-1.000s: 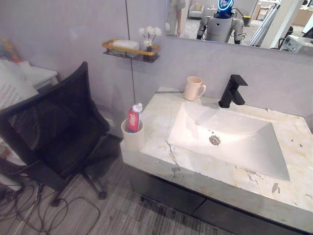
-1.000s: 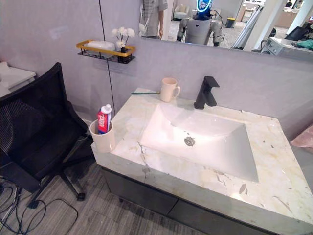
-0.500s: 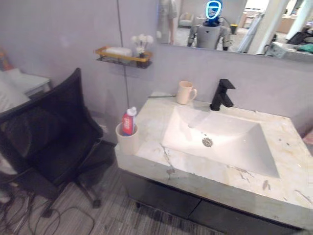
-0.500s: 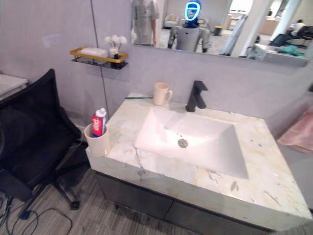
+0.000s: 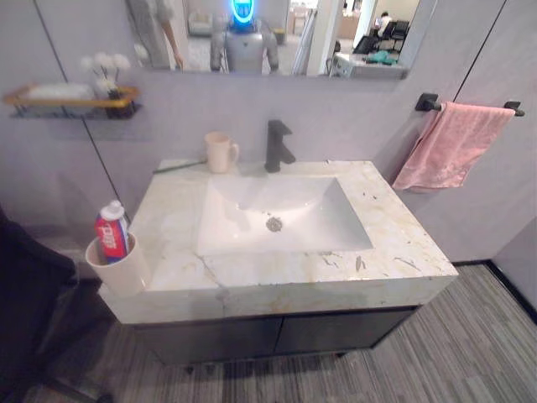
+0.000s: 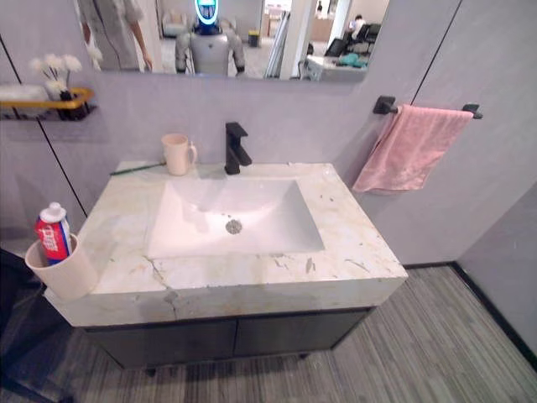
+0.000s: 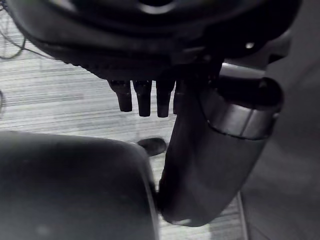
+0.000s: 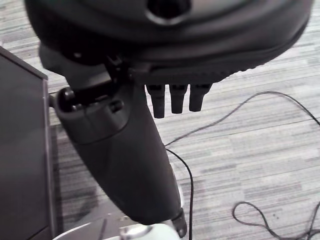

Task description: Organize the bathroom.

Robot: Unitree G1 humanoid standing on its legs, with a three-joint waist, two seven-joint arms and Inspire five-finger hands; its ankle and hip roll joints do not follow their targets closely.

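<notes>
I stand in front of the bench (image 5: 394, 252), a marble top with the white sink (image 5: 281, 214) sunk in its middle, and I take the sink as my landmark. Up and to the right of the sink a pink towel (image 5: 449, 143) hangs crooked from its wall bar. Behind the sink stands the black faucet (image 5: 275, 144), and beside it, to the left, a cream mug (image 5: 220, 152) with a thin toothbrush (image 5: 178, 166) lying near it. Far left of the sink, at the bench edge, a white cup (image 5: 120, 267) holds a toothpaste tube (image 5: 111, 233). My left hand (image 7: 142, 97) and my right hand (image 8: 172, 100) hang low above the floor, fingers relaxed and empty. I think the risk is the cup: it stands so close to the edge that a careless reach could push it off.
</notes>
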